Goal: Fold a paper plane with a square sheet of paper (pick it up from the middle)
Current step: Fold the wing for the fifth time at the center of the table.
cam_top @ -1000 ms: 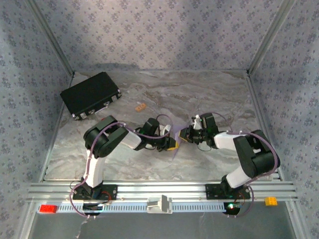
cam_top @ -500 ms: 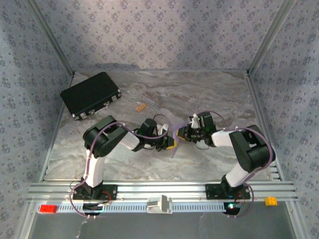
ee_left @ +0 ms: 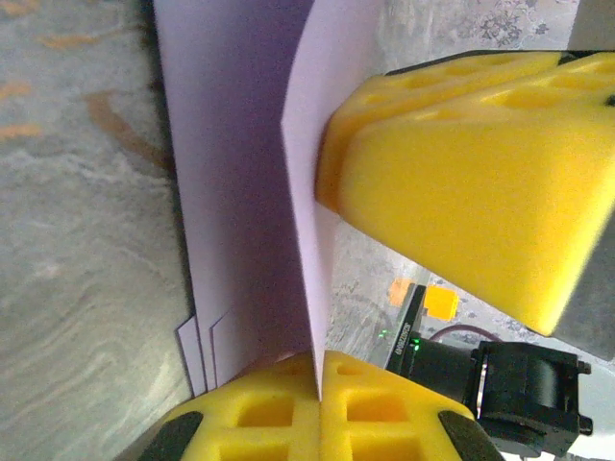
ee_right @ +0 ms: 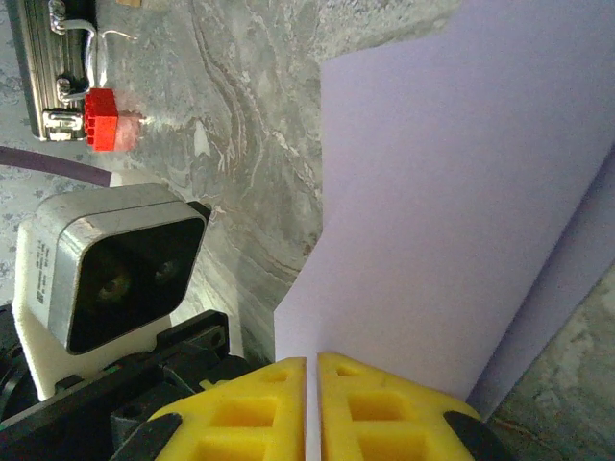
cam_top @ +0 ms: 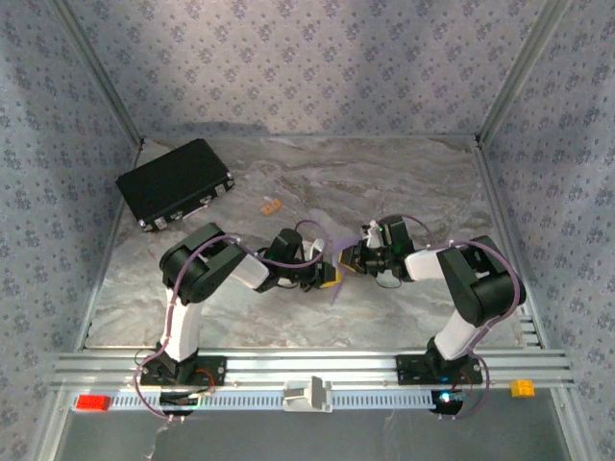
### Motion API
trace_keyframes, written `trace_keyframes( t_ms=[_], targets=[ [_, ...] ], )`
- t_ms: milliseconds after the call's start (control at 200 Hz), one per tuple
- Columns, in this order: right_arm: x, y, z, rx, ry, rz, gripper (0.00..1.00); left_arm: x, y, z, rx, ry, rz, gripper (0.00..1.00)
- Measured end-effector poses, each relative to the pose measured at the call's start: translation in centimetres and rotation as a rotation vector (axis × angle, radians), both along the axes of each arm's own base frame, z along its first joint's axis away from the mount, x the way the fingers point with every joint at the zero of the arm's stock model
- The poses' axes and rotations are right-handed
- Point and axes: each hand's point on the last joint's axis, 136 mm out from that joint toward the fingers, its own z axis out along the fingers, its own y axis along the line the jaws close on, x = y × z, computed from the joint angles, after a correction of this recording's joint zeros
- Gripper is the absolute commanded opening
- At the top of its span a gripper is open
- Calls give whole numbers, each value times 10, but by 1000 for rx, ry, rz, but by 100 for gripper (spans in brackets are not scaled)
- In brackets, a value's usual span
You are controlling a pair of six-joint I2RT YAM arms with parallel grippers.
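Left gripper point(ee_left: 317, 382) and right gripper point(ee_right: 312, 382) stay clamped on the paper point(ee_right: 461, 192) held between them. The right arm point(cam_top: 476, 288) has swung its elbow inward.

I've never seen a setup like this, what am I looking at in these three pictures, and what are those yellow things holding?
This is a robot: a left arm and a right arm, bolted to the near edge of a marble-patterned table. The wide picture comes from a camera above and behind them; the two close-ups come from a camera on each wrist. The yellow wedges are the grippers' fingers. The left gripper and the right gripper are pinched shut on a folded sheet of lilac paper, held up between them. On the table lie a black case and a small tan block.
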Motion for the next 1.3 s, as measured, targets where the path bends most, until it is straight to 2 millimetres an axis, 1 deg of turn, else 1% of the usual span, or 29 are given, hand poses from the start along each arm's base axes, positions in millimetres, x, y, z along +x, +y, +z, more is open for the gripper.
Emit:
trace_keyframes(
  t_ms=[455, 535, 575, 630, 750, 869, 1064, 1209, 1299],
  targets=[
    [3, 1, -11, -12, 32, 0, 12, 2, 3, -3, 29, 12, 10, 0],
    [3, 1, -12, -11, 33, 2, 11, 2, 3, -3, 38, 10, 6, 4],
    [3, 1, -12, -12, 33, 1, 11, 2, 3, -3, 44, 9, 7, 9],
    [3, 1, -12, -12, 34, 1, 11, 2, 4, -3, 54, 3, 5, 11],
    [3, 1, -12, -13, 35, 0, 11, 2, 9, 0, 90, -16, 6, 20],
    [3, 1, -12, -13, 35, 0, 11, 0, 13, 0, 133, -32, -7, 22],
    [3, 1, -13, -15, 35, 1, 11, -2, 12, 2, 164, -53, -41, 28],
    [3, 2, -13, -16, 37, 0, 11, -5, 10, 2, 186, -64, -69, 29],
    [3, 2, -13, -16, 37, 1, 11, -7, 9, 2, 208, -75, -89, 27]
  ],
)
